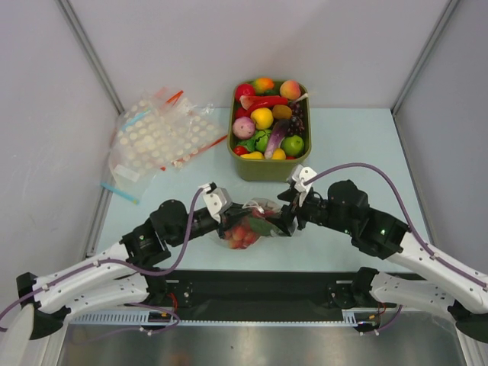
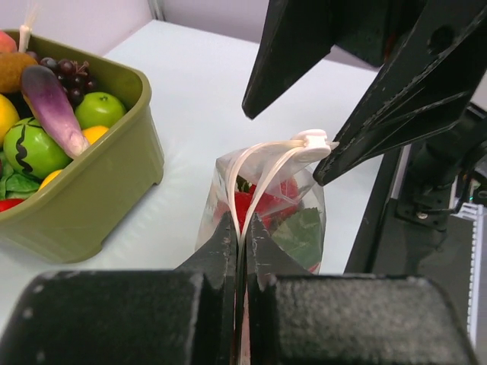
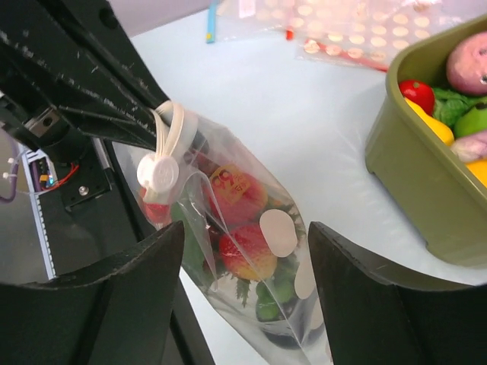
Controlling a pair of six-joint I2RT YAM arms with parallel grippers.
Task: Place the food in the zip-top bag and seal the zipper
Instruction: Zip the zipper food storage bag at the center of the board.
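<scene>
Sealing step, I judge: the food (image 3: 247, 251) sits in the bag (image 3: 285, 319) at the worktop's (image 1: 343, 137) near edge, my left fingers (image 2: 221, 258) clamp the zipper (image 2: 251, 163), and my right fingers (image 3: 114, 296) stand open astride the slider (image 3: 157, 173), which likely needs gripping and drawing across.

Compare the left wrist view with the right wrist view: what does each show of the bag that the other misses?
Only left wrist: red food showing through the gap between the zipper's two strips. Only right wrist: the zip-top bag's broad side lying between the open right gripper's fingers, and the heap of dotted bags behind. Both: the left gripper shut on the zipper, the white slider, red food inside, the olive bin.
</scene>
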